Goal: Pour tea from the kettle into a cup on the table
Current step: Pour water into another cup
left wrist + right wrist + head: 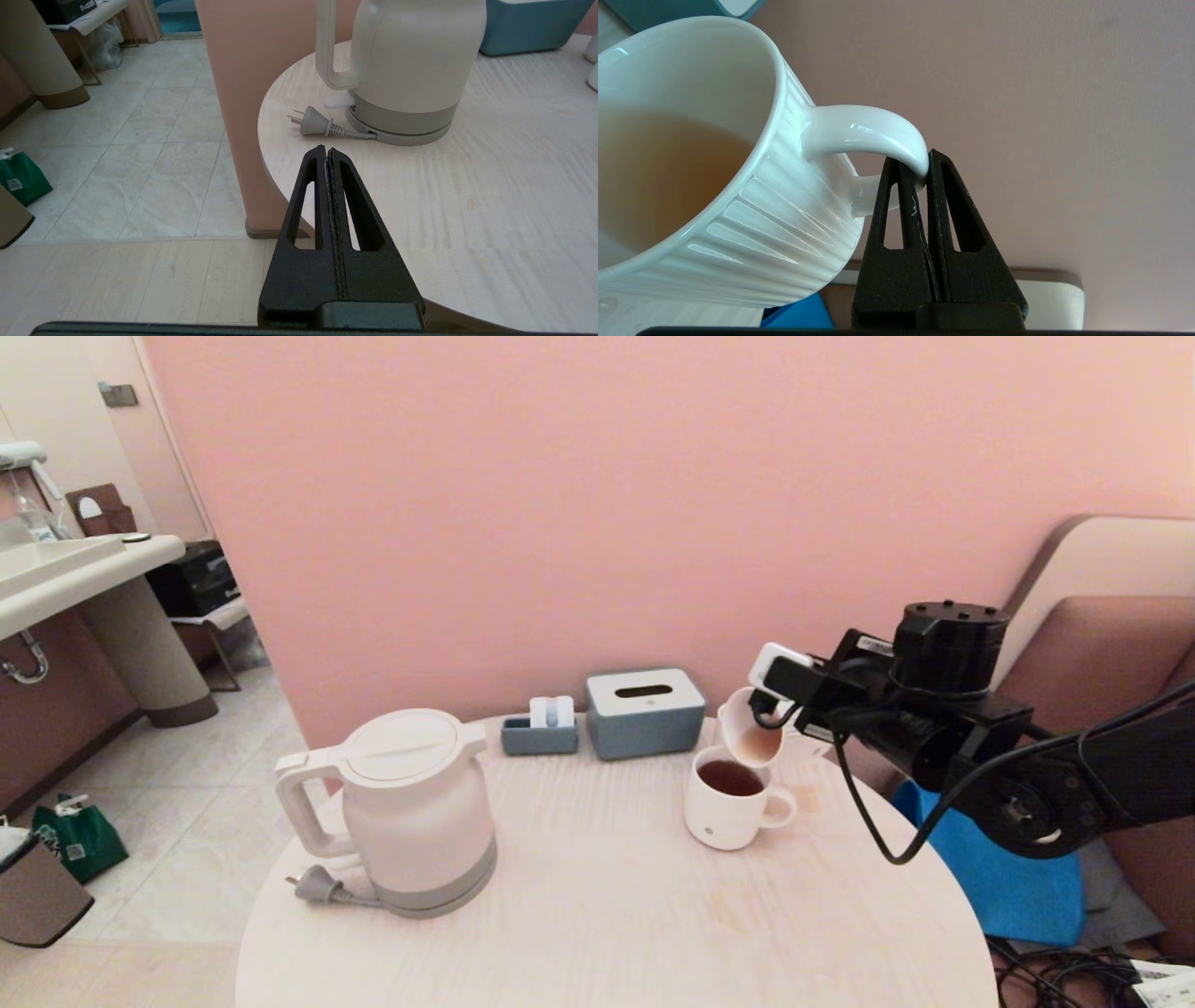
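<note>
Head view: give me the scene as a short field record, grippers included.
right gripper: shut on the handle of the ribbed cup, held tilted above the mug
ribbed cup: pale orange tint inside
mug: upright on the table, dark red-brown tea inside
kettle: upright on the table, lid on, untouched, plug lying loose beside it
left gripper: shut, empty, near the table edge, short of the kettle
behind: tissue box, small grey tray
</note>
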You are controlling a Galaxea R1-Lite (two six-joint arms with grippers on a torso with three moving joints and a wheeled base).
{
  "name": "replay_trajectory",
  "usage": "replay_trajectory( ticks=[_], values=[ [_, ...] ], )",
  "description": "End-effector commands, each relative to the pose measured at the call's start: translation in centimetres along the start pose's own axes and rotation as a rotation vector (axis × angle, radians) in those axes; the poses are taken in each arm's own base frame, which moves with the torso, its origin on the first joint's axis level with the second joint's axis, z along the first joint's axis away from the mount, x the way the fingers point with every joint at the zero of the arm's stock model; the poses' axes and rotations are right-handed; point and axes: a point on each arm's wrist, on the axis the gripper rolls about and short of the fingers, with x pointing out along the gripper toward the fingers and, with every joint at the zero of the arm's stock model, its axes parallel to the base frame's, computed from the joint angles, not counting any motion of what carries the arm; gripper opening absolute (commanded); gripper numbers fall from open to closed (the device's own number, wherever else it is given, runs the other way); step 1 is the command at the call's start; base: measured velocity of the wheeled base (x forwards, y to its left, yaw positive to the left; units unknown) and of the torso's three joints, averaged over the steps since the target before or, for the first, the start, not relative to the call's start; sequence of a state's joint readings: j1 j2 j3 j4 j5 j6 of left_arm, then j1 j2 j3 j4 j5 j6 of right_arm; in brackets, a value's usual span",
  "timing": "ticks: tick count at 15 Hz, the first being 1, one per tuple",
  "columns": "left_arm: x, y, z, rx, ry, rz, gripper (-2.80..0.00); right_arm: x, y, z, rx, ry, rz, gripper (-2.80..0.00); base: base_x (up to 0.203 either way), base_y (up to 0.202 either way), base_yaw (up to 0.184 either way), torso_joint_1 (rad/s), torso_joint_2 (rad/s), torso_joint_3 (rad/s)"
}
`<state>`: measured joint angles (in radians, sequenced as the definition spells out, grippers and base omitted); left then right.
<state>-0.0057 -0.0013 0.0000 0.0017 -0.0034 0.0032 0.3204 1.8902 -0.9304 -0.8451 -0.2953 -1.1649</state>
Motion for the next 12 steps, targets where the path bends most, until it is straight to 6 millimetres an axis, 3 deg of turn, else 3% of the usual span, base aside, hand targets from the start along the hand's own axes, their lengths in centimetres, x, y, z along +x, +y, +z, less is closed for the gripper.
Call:
replay_trajectory(
  ticks=[1, 12],
  values=[
    [0.01, 0.00, 0.00, 0.000, 0.001, 0.000, -2.80, -0.03, -0.02, 0.06, -0.006, -0.001, -0.004, -2.80, 0.000, 0.000, 0.000, 0.000, 0.00, 0.000],
    [0.01, 0.00, 0.00, 0.000, 0.001, 0.000, -2.80, -0.02, -0.12, 0.24, -0.031, -0.006, -0.008, -2.80, 0.000, 0.000, 0.000, 0.000, 0.00, 0.000]
  ],
)
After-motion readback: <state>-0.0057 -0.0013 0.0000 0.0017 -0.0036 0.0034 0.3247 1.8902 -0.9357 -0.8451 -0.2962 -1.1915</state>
